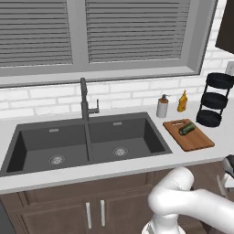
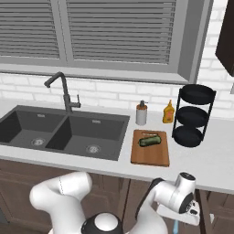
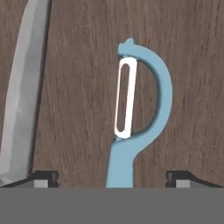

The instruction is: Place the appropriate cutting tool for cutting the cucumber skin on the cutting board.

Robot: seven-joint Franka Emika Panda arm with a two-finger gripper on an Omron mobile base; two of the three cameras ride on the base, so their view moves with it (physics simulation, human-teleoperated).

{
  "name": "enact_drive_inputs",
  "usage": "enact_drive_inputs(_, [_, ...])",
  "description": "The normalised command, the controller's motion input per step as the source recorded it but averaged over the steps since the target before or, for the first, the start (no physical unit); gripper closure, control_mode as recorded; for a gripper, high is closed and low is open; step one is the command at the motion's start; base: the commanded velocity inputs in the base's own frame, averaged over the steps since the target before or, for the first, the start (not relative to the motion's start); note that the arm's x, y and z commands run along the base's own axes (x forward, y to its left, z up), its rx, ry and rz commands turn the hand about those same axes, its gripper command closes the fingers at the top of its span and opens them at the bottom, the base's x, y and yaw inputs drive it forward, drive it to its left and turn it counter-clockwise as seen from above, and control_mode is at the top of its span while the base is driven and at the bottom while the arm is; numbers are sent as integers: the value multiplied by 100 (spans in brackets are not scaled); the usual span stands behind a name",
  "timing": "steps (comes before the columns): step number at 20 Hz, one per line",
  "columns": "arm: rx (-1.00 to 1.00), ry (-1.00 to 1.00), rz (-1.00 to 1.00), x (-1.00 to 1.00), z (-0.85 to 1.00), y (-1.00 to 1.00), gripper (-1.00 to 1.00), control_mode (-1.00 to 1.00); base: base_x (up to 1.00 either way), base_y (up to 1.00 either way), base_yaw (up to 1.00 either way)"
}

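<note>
Your end effector [image 3: 112, 177] gapes wide around the blue peeler [image 3: 138, 113] at frame center, so close squarely on its handle, away from the knife [image 3: 22, 87].

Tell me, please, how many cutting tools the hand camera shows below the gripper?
2. A light blue peeler lies on the wooden surface, centred between the fingertips, and a steel knife blade runs along the view's left edge. Others may lie outside the frame.

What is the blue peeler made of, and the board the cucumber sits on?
The peeler looks like smooth matte plastic, evenly light blue, with a pale blade that may be metal. The cutting board under the cucumber looks like wood: reddish-brown, though its grain is too faint to see.
</note>
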Motion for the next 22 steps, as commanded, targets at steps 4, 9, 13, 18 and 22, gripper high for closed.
enact_drive_inputs(4, [-5, 0, 0, 0, -36, 19, 100, -100, 0, 0, 0])
enact_drive_inputs(9, [-3, 0, 0, 0, -14, 20, 100, -100, 0, 0, 0])
enact_drive_inputs(13, [-2, 0, -4, -2, 5, 43, 100, -100, 0, 0, 0])
enact_drive_inputs(18, [0, 0, -14, -22, 58, 41, 100, -100, 0, 0, 0])
enact_drive_inputs(22, [0, 0, -16, -83, 83, 17, 100, -100, 0, 0, 0])
